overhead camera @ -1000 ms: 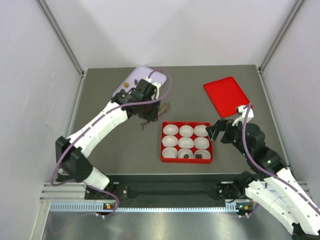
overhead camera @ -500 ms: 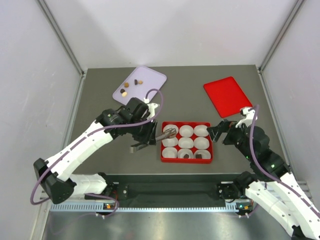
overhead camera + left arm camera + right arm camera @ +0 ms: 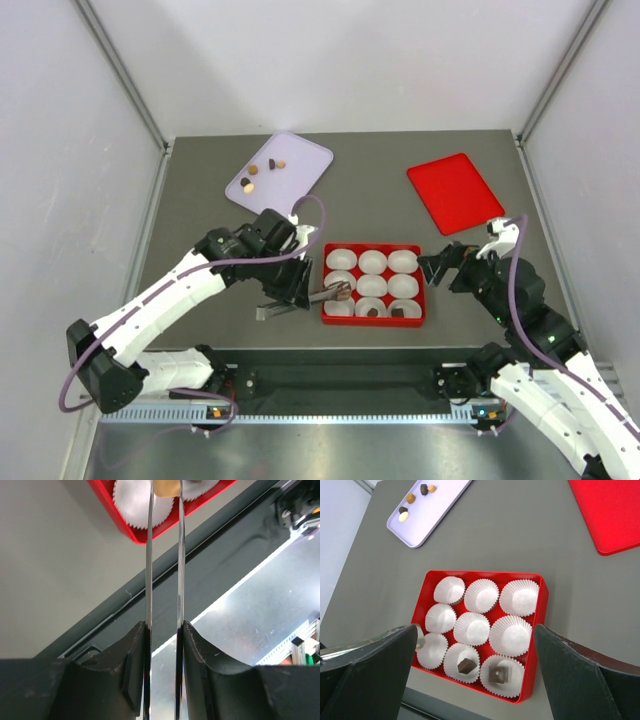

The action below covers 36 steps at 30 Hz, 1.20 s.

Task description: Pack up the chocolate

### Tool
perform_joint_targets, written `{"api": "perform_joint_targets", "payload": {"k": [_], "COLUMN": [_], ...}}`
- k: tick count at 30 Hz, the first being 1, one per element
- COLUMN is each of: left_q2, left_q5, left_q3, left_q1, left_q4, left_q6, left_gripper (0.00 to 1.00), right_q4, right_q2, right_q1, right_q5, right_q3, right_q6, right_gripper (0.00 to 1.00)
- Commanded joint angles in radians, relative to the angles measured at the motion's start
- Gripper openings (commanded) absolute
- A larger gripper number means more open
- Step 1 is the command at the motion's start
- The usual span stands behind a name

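— Where's the chocolate (image 3: 166,487)?
— My left gripper (image 3: 164,630) clamps the tongs (image 3: 149,555), which pinch it over a cup (image 3: 130,500) at the box's (image 3: 107,505) left side. A crooked release could flick it onto the table (image 3: 50,555). The right gripper (image 3: 476,665) gapes wide, holding nothing.

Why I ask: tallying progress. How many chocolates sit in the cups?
2. One dark piece in the near row's middle cup, a second piece in its right cup. A tan one is pinched in the tongs, not yet placed.
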Motion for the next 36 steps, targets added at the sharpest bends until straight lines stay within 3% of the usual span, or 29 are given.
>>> {"api": "perform_joint_targets", "payload": {"k": [1,13,36], "left_q2": [-0.025,-0.005,0.032], "left_q5": [0.017,0.033,-0.044], "left_q3": [-0.022,-0.081,0.02], "left_q1": [-0.004,-0.006,-0.006], "left_q4": [0.007,0.042,0.062], "left_q6": [-0.014,0.011,0.012], "left_gripper": [0.3,0.31,0.43], "right_q4": [-0.001,-0.004,-0.015], "right_q2": [-0.015,-0.008,-0.011], "right_q1": [-0.009,-0.009,-0.01], "right_q5": [0.02,0.019,0.025], "right_q3": [0.01,0.018,0.034], "right_q6": [-0.005,-0.009,-0.012], "right_gripper": [1.0,1.0,1.0]}}
